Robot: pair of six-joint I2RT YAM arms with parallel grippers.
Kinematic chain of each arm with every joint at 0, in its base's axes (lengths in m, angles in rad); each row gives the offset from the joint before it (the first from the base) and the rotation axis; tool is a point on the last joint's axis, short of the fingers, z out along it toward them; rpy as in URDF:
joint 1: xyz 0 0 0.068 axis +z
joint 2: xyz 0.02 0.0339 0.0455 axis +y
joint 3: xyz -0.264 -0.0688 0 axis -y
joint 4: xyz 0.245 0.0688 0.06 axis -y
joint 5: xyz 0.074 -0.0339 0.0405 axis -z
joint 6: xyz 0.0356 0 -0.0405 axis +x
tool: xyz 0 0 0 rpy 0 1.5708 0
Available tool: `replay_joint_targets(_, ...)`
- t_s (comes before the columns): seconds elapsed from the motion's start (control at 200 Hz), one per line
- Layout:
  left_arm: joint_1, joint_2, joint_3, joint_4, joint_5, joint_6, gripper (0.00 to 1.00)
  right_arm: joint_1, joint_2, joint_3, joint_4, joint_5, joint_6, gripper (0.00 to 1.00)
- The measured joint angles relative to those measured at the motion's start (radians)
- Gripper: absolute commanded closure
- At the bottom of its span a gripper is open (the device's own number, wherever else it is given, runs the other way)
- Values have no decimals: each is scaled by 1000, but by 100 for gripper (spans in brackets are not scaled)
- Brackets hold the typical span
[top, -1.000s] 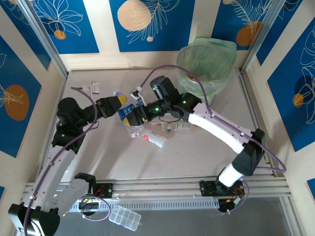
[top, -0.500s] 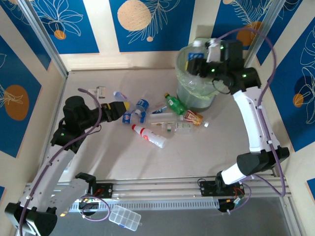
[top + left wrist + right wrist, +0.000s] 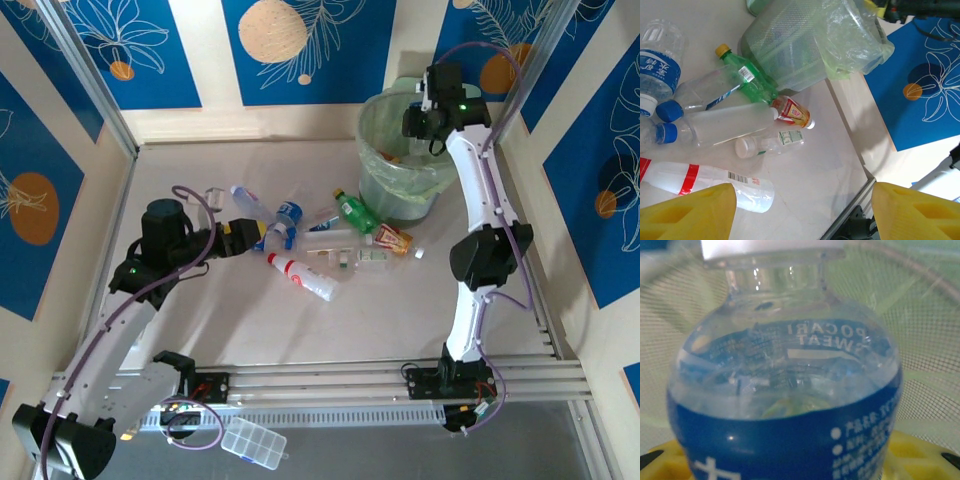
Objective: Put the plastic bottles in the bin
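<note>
Bottle point(image 3: 785, 405), blue-labelled, clamped in right jaws over bin point(image 3: 930, 330); left jaws wide, other bottles point(image 3: 725, 127) ahead.

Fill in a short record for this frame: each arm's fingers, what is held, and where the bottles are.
left gripper: fingers open, empty, at the left edge of the loose bottles
right gripper: fingers shut on blue-label bottle, over the bin
loose bottles: several lying on the table, just in front of the bin
held bottle: not yet dropped
</note>
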Motion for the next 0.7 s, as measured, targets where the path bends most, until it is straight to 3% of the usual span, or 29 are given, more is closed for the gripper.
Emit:
replay_joint_targets(0.51, -1, -10, -11, -29, -20, 0, 29, -16, 102, -67, -10, 148, -74, 42)
replay_joint_targets(0.7, -1, 0, -10, -45, -48, 13, 29, -13, 171, -67, -34, 147, -66, 23)
